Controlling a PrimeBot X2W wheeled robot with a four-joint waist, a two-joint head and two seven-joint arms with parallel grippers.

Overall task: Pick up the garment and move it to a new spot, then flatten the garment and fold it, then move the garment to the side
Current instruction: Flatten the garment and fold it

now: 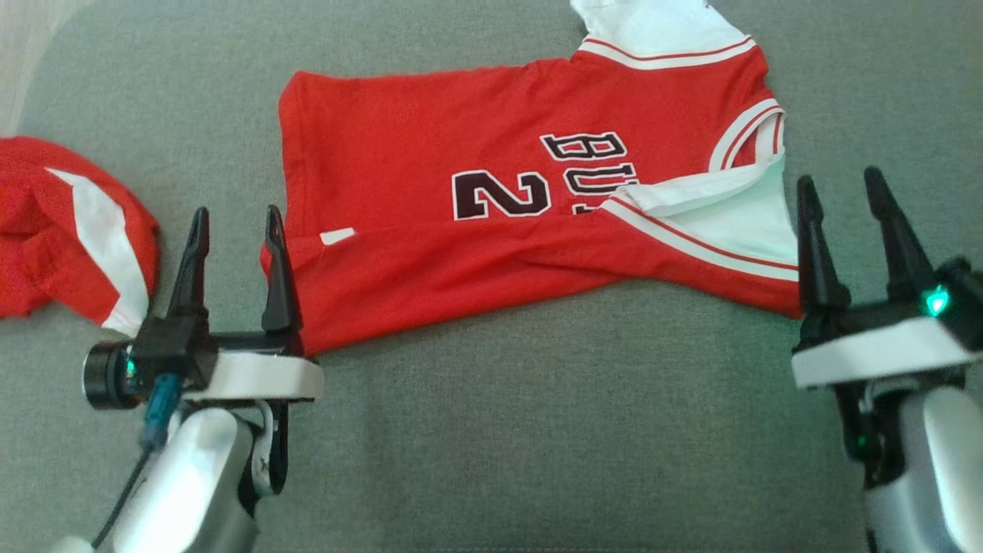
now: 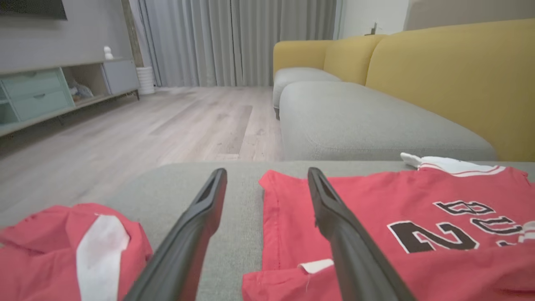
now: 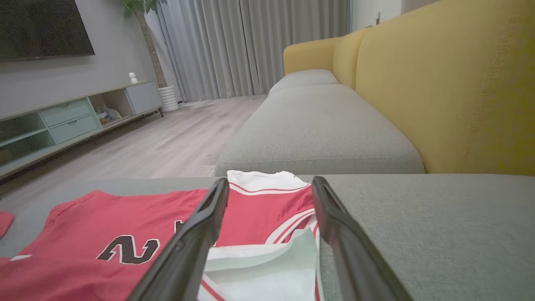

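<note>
Grey cushion point(image 1: 491, 430) bears jersey point(image 1: 430, 253); shelf point(image 2: 91, 74) holds something point(image 2: 79, 90) blurry.

My left pincer point(image 1: 236, 211): two long tapered black fingers, white plastic plate point(image 1: 261, 378) beneath.
My left wrist: round black camera barrel point(image 1: 104, 375), teal plug point(image 1: 157, 399) on thin dark cable point(image 1: 123, 491).
My right pincer point(image 1: 839, 177): matching black fingers, glowing green light point(image 1: 936, 301).
My forearms: smooth silver-grey shells point(image 1: 192, 476).

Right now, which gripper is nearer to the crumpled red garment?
Left. The left gripper is beside the crumpled garment; the right gripper is past the jersey.
</note>
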